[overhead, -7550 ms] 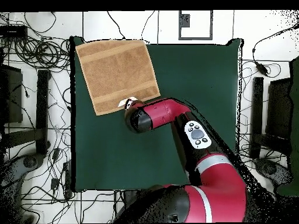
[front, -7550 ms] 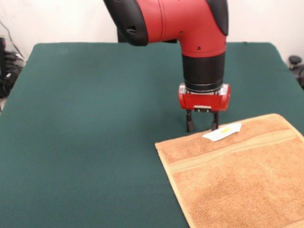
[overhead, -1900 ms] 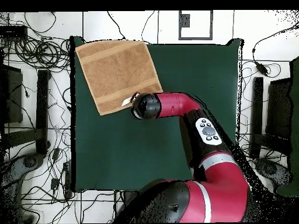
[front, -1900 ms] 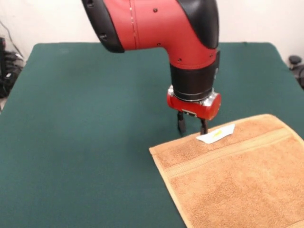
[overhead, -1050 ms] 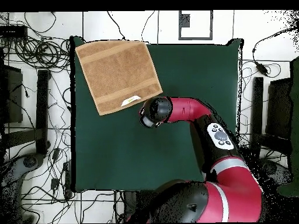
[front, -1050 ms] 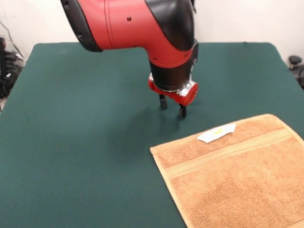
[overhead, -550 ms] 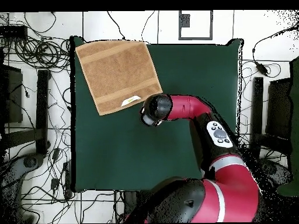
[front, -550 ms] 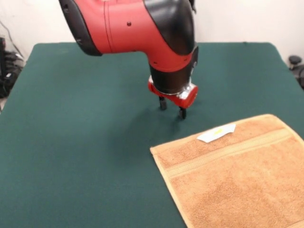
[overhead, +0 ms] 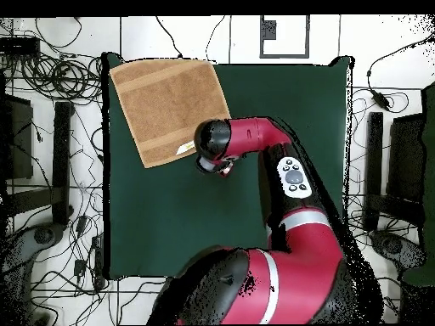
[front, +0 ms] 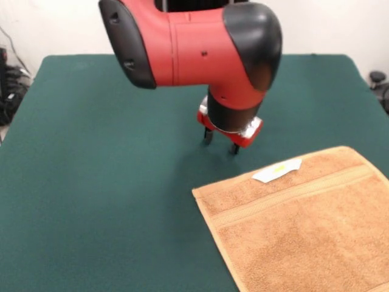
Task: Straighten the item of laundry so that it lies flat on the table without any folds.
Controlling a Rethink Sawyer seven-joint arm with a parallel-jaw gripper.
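Note:
The tan-orange towel (front: 301, 222) lies spread flat at the front view's lower right, on the dark green table (front: 103, 182). A woven band crosses it, and a small white label (front: 277, 171) sticks out at its far hem. My gripper (front: 221, 142) hangs open above bare cloth, just beyond the towel's far left corner, with nothing between its fingers. In the overhead view the towel (overhead: 170, 106) fills the table's (overhead: 280, 110) upper left corner, and the arm's wrist (overhead: 214, 144) covers the gripper beside the towel's lower right corner.
Cables (overhead: 51, 76) and black stands (overhead: 61, 161) lie on the floor on both sides of the table. The arm's red links (overhead: 289, 212) stretch over the table's middle from the bottom edge.
The gripper, already open and empty, drew back from the towel's hem by the label. In the last half second the arm's elbow swung, while the gripper stayed nearly in place.

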